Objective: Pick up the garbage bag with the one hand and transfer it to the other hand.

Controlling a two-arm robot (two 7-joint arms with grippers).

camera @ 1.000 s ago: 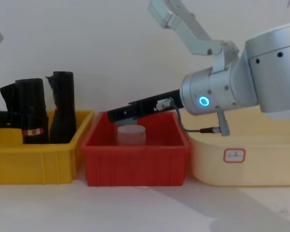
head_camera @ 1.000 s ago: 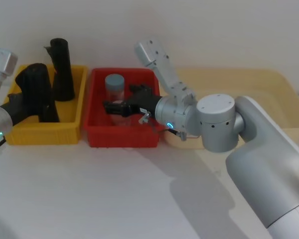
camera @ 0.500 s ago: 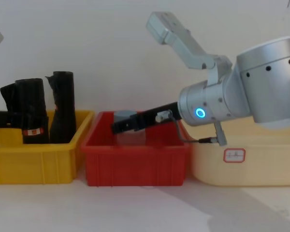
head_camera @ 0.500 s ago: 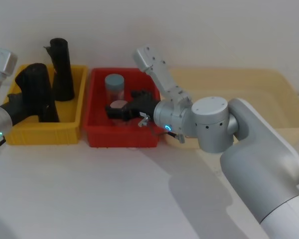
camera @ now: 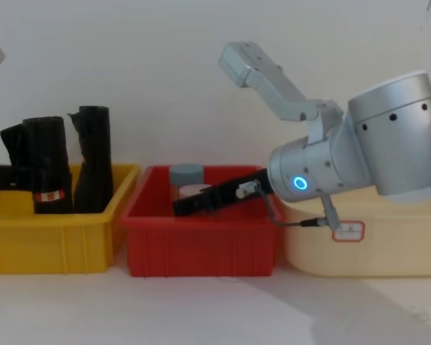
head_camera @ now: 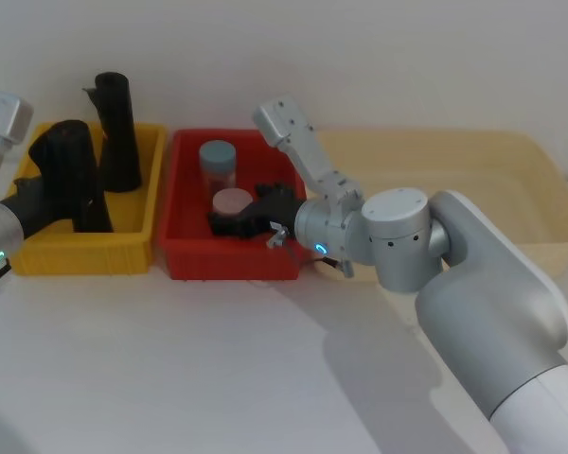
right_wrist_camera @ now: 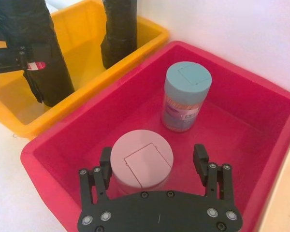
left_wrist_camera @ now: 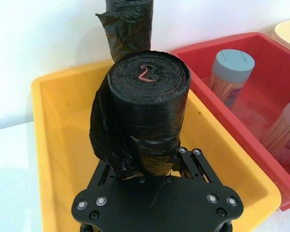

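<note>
The garbage bag [head_camera: 71, 165], a thick black roll with a red-and-white label [camera: 49, 195], stands upright in the yellow bin [head_camera: 85, 255]. My left gripper [head_camera: 49, 196], on the wrist with the green-teal ring, comes in from the left edge and is shut on the roll's lower half [left_wrist_camera: 145, 111]. My right gripper [head_camera: 232, 221], on the wrist with the blue ring, is open over the red bin [head_camera: 185, 257]. In the right wrist view its fingers [right_wrist_camera: 199, 153] straddle a pink-lidded jar [right_wrist_camera: 141, 159] without touching it. That view also has the garbage bag [right_wrist_camera: 36, 43] off in the yellow bin.
A taller, slimmer black roll [head_camera: 116, 132] stands at the back of the yellow bin. The red bin also holds a jar with a grey-blue lid [head_camera: 218, 159]. A large beige tub [head_camera: 511, 161] sits to the right. The white table in front is bare.
My right gripper has dropped lower and pulled back toward the red bin's front, uncovering the jars. The left gripper and the garbage bag have stayed put.
</note>
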